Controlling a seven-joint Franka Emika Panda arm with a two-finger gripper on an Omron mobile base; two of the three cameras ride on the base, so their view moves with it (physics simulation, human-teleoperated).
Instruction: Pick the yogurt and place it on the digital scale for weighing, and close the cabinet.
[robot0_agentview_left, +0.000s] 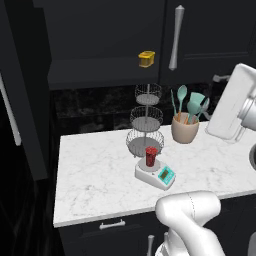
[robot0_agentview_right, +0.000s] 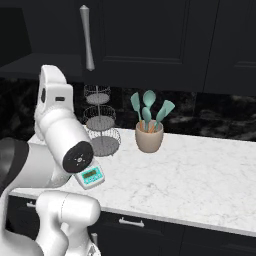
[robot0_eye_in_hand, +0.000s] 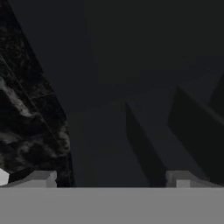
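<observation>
A: What is nearest?
B: The white arm rises at the front edge of a marble table (robot0_agentview_left: 95, 175).
A: And the yogurt?
B: The red yogurt (robot0_agentview_left: 150, 156) stands upright on the scale (robot0_agentview_left: 155, 174), a low white device with a teal display, just before a tiered wire basket (robot0_agentview_left: 145, 122).
A: Beyond that?
B: A pot of teal utensils (robot0_agentview_left: 185, 127), then the black cabinet (robot0_agentview_left: 100, 45), its left door swung open, a yellow tub (robot0_agentview_left: 146, 59) on its shelf.
A: The claw?
B: The claw (robot0_eye_in_hand: 113, 179) faces dark panels, tips spread wide, holding nothing.
</observation>
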